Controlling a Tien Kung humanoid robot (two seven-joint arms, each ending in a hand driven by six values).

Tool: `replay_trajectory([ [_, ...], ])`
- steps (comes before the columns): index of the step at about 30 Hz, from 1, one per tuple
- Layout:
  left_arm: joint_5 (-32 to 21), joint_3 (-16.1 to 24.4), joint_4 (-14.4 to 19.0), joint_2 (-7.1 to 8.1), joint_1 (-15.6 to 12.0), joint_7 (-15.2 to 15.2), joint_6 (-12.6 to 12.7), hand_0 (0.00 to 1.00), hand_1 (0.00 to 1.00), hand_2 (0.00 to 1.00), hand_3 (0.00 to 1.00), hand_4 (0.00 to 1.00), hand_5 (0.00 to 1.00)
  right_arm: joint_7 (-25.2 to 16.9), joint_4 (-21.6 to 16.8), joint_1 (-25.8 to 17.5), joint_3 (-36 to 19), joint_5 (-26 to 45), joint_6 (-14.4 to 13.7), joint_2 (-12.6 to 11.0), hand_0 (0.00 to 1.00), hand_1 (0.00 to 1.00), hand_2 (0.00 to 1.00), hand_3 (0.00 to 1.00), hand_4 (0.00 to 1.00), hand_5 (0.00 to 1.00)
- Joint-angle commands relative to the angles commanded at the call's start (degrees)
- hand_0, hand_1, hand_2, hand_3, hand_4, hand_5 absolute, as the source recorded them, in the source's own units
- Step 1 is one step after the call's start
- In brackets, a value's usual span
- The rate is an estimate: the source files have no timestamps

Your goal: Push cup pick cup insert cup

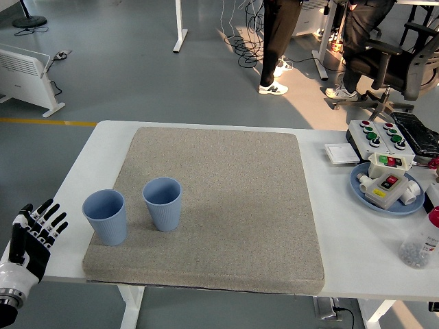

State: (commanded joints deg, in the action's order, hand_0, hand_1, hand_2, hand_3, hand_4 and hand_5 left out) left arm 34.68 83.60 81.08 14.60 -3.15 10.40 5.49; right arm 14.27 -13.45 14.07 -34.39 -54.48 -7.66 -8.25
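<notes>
We see the left robot hand [31,236] at the table [357,257] near-left edge, upright, fingers spread, empty | two blue cups, left cup [105,216] and right cup [162,203], upright, apart, on the mat [226,205]

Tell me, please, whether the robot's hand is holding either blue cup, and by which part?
Nothing is held. The left hand is open at the table's near-left edge, apart from both blue cups, which stand upright on the mat.
</notes>
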Motion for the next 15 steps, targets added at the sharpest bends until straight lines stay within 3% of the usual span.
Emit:
replay_trajectory([
  [5, 4.6, -0.8, 0.1, -0.40, 1.1, 1.3, 6.2, 0.842, 0.862, 0.876, 0.826, 0.576, 0.998, -0.1, 0.0, 0.1, 0.3, 0.4, -0.1, 0.0, 0.523, 0.544, 0.623, 0.568, 0.119, 0.450],
  [15, 4.5, -1.3, -0.2, -0.95, 2.3, 1.3, 6.4, 0.841, 0.859, 0.876, 0.823, 0.577, 0.998, -0.1, 0.0, 0.3, 0.5, 0.9, -0.2, -0.1, 0.523, 0.544, 0.623, 0.569, 0.118, 0.450],
])
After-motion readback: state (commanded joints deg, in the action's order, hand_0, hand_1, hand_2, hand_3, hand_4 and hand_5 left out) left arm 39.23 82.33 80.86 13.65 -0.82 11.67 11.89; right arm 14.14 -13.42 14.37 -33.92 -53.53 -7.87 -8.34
